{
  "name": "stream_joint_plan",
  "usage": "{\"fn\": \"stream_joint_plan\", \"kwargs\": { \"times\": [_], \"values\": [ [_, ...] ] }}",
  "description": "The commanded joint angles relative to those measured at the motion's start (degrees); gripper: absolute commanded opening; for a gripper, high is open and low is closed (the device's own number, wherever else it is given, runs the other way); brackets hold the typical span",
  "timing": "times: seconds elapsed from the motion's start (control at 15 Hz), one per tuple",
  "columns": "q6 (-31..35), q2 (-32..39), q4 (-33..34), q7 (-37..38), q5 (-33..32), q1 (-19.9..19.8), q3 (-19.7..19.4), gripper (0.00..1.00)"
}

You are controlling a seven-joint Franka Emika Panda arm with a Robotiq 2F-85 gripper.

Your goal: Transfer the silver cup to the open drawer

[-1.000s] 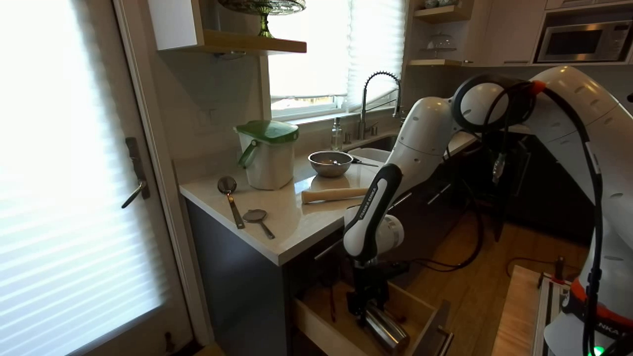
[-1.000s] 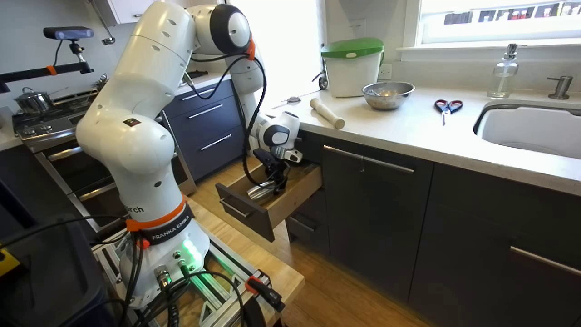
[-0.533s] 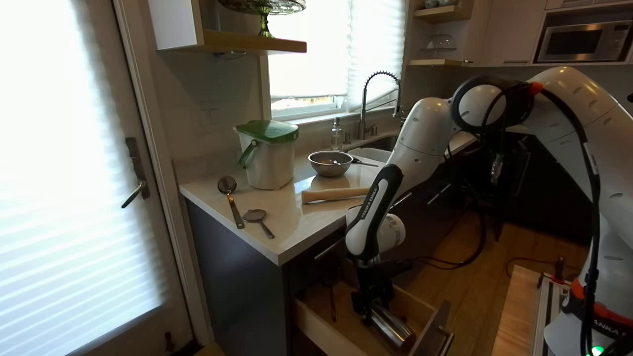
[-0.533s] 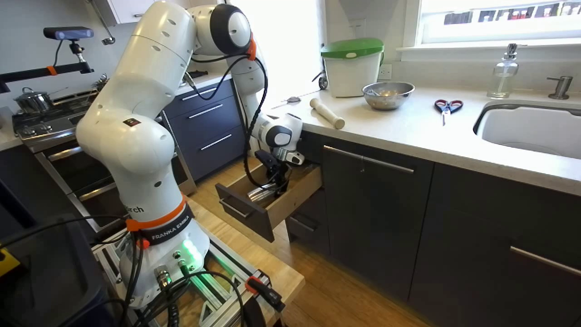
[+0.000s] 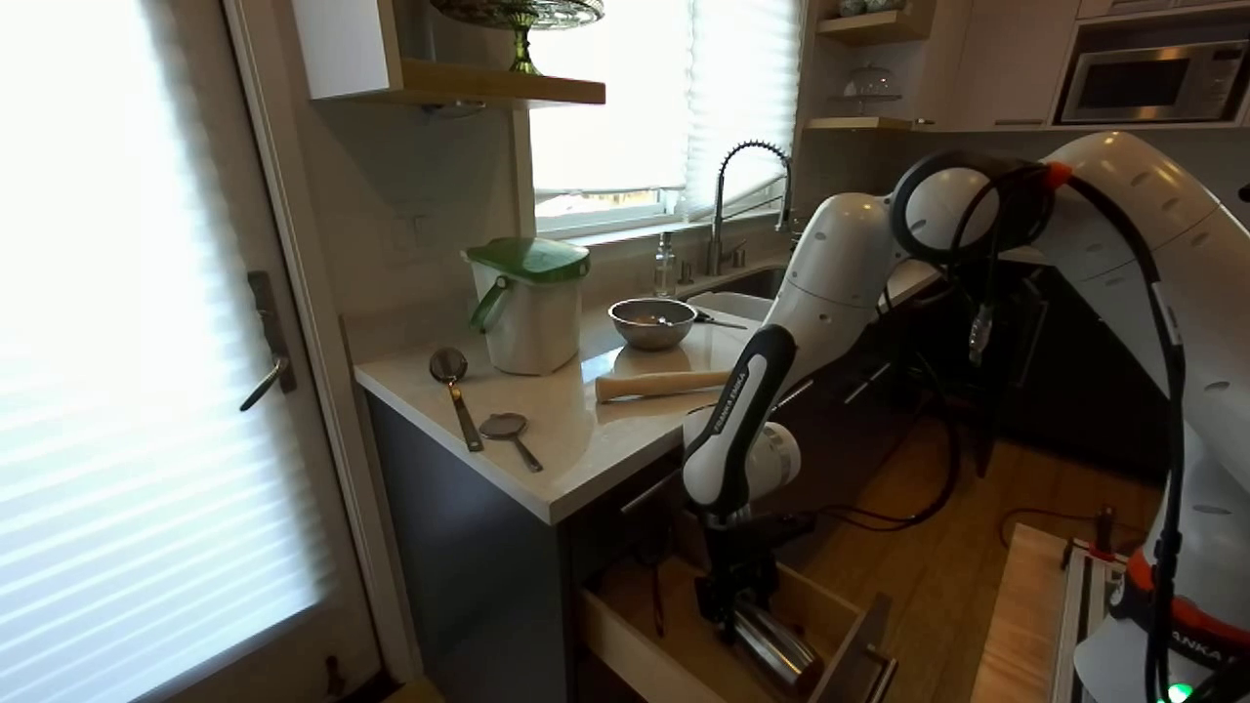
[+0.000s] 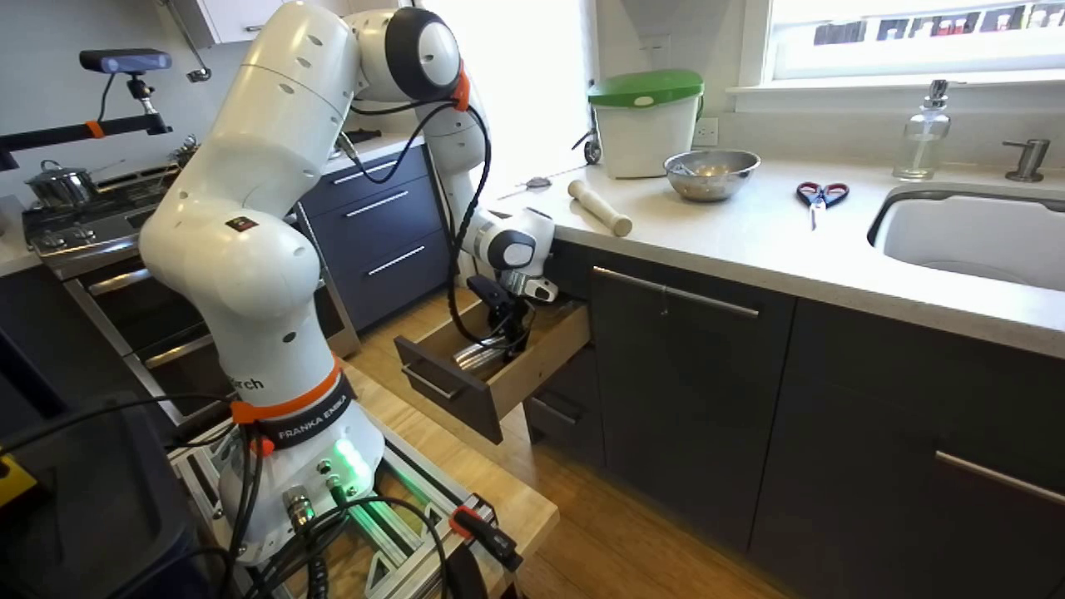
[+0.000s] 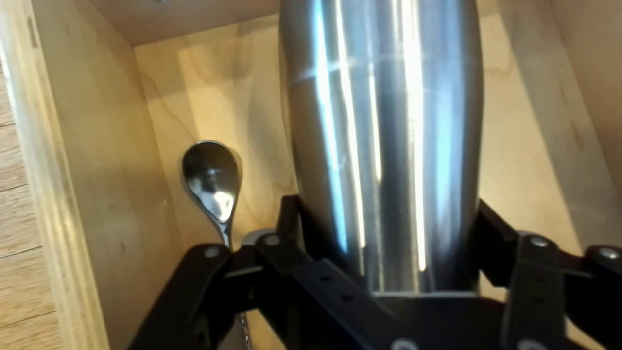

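Silver and shiny, the cup (image 7: 384, 121) hung tilted inside the drawer (image 6: 545, 358), held near one end by the fingers (image 7: 495, 243), one on either side; its free end was near the drawer's front. Whether it touched the bottom could not be told. A spoon (image 7: 211, 175) lay beside one side wall. On the worktop (image 5: 605, 449) above, a ladle (image 5: 449, 367) and a strainer (image 5: 504, 426) lay near the end edge, a wooden rod (image 6: 599, 208) near the front edge, and a bowl (image 5: 652, 332) stood near a green-lidded bin (image 5: 535, 322).
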Motion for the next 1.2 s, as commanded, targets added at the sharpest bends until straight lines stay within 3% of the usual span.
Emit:
{"fn": "stream_joint_plan", "kwargs": {
  "times": [0.0, 0.13, 0.47, 1.13],
  "values": [
    [-2.0, 0.7, 1.1, 1.5, -1.6, -0.2, 0.0, 0.61],
    [-2.1, 0.6, 1.2, 1.5, -1.6, -0.2, 0.1, 0.67],
    [-2.1, 0.0, 0.9, 1.4, -1.4, -0.2, 0.4, 1.0],
    [-1.6, -3.1, -0.5, 2.5, -1.5, 0.4, 0.0, 1.0]
  ]
}}
